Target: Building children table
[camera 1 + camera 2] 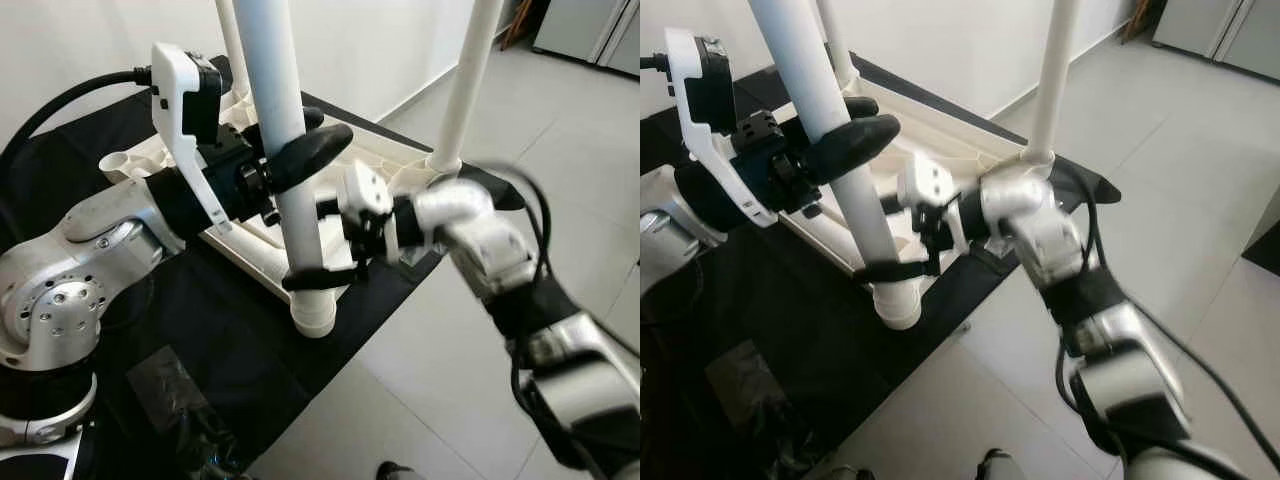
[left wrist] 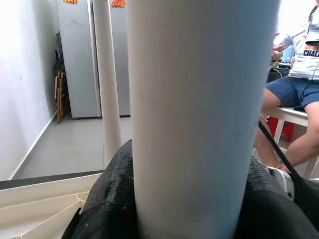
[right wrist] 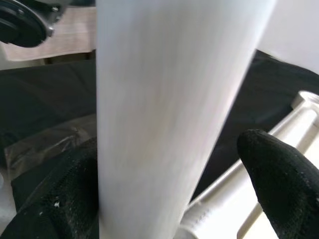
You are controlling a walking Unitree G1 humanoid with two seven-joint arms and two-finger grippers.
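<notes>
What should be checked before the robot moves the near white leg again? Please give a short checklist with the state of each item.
1. Left gripper closed around the near white leg: ok.
2. Right gripper around the same leg, lower down: ok, but whether it grips firmly: cannot tell.
3. Leg foot in the corner socket of the tabletop: in place; fully seated: cannot tell.
4. Leg standing straight: not ok, it looks slightly tilted.
5. Far leg standing in its socket: ok.
6. Seated person away from the arms: cannot tell.

Silver jointed arms with visible screws, black cables, white wrist housings; black-fingered left gripper (image 1: 300,215); right gripper (image 1: 902,268), seemingly identical.
</notes>
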